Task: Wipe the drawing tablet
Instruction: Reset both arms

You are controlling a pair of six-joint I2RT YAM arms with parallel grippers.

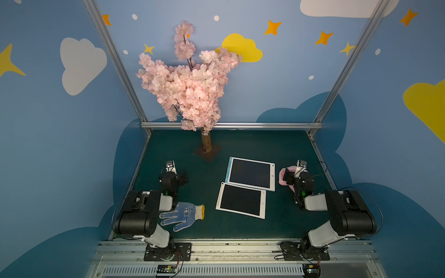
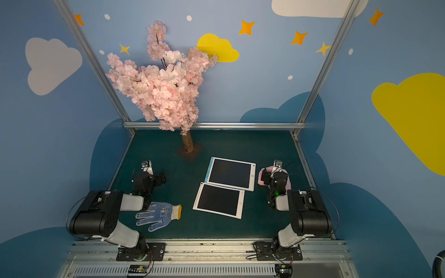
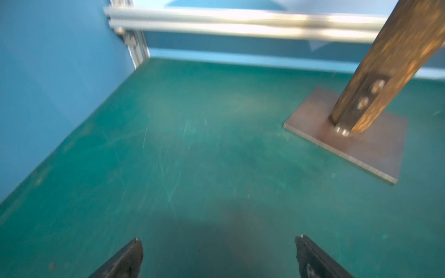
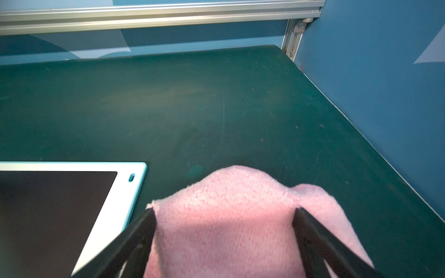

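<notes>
Right gripper (image 4: 224,211) is found spread wide, jaws flanking a pink cloth (image 4: 240,187) laid on the mat (image 4: 216,96). Just beside the cloth the blue-edged drawing tablet (image 4: 60,204) is seen, a white drawing tablet (image 1: 241,200) touching its near edge. Left gripper (image 3: 218,238) is held agape over the mat.

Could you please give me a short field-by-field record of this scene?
tablets: far tablet, blue-edged; near tablet, white; edges meeting, screens dark
cloth: pink, right of far tablet
right gripper: open, straddling cloth
left gripper: open, empty, over mat
glove: on mat, left of near tablet
tree: at back
</notes>
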